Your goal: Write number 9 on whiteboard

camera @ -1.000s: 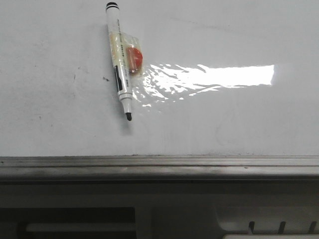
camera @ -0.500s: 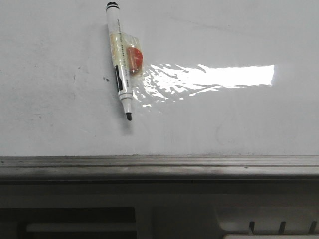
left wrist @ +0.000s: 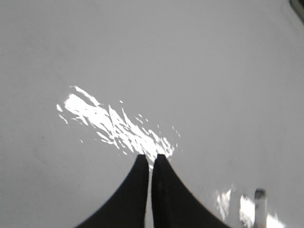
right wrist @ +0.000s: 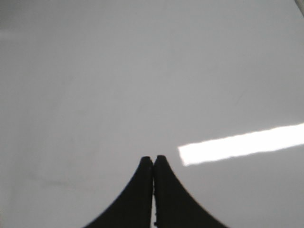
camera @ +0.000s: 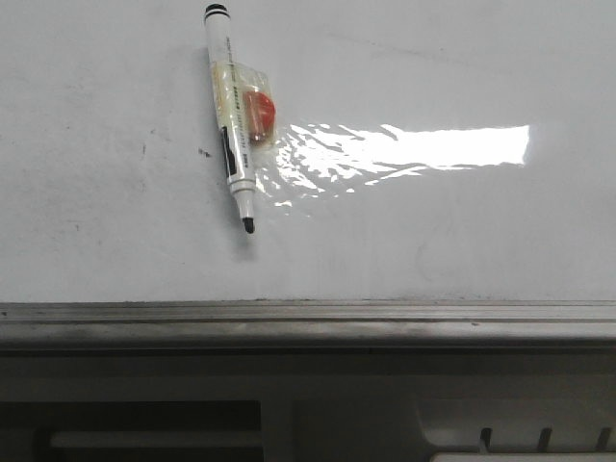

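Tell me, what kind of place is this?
Probably a robot lab bench set up for writing practice. A big glossy whiteboard lies flat with a metal edge rail, and an uncapped marker pen rests on it. Both pincers, left and right, hover shut over it.

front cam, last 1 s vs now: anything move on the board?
No visible change. The marker pen lies uncapped on the whiteboard in the same spot, tip toward the edge rail, with the taped orange piece on its barrel. No 9 is visible on the board. Neither arm appears in the front view; the left gripper and right gripper are shut and empty.
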Controlling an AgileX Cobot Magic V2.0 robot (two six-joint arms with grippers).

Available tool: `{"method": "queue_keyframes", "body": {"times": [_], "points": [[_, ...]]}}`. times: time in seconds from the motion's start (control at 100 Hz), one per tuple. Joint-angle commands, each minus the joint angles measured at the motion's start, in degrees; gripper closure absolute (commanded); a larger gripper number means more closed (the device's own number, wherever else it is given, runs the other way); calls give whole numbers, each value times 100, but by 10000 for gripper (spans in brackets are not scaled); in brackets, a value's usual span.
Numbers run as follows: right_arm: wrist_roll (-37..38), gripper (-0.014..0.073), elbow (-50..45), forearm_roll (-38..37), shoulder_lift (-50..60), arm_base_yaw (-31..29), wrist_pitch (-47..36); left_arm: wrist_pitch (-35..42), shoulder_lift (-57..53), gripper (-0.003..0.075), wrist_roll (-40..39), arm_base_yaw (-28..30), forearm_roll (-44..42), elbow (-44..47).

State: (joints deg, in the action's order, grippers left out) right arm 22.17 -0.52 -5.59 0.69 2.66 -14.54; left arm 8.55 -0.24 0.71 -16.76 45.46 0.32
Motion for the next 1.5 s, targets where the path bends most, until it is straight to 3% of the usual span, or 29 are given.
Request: {"method": "queue_keyframes", "body": {"times": [0.0, 0.07, 0.15, 0.21, 0.38, 0.47, 0.54, 0.6, 0.71, 0.77, 0.87, 0.99, 1.17, 1.49], "points": [[613, 663, -75, 968, 73, 6, -431, 405, -164, 741, -71, -30, 974, 217], [662, 663, 67, 1590, 73, 6, 191, 272, -153, 741, -71, -30, 863, 173], [662, 663, 297, 1767, 73, 6, 776, -246, -153, 741, -11, -30, 380, -89], [597, 663, 676, 1634, 73, 6, 1502, -855, -92, 741, -11, -30, -254, -375], [-280, 662, 2107, 785, -327, 6, 4550, -2111, 749, 739, -11, -20, -1923, -1492], [-537, 662, 2773, 615, -714, 6, 5538, -2905, 1527, 722, -11, -20, -2590, -2161], [-600, 657, 3119, 615, -954, 6, 5973, -3599, 2186, 650, -11, -20, -2895, -2639], [-615, 626, 3355, 615, -1142, 6, 6242, -4088, 2695, 544, 3, -31, -2957, -3012], [-884, 451, 3511, 696, -1323, 6, 6543, -4559, 3530, 320, 549, -31, -2454, -3494], [-907, 335, 3519, 696, -1359, 6, 6616, -4713, 3852, 262, 1126, -67, -1766, -3648], [-998, 184, 3519, 696, -1374, 6, 6666, -4651, 4307, 283, 2007, -265, -273, -3732], [-1021, 176, 3519, 696, -1374, 6, 6640, -4216, 4705, 315, 2264, -682, 776, -3732], [-1021, 182, 3519, 696, -1374, 6, 6567, -3574, 5279, 315, 2299, -1465, 1403, -3732], [-1021, 182, 3519, 698, -1374, 6, 6385, -1866, 6220, 315, 2368, -2738, 1512, -3732]]}}
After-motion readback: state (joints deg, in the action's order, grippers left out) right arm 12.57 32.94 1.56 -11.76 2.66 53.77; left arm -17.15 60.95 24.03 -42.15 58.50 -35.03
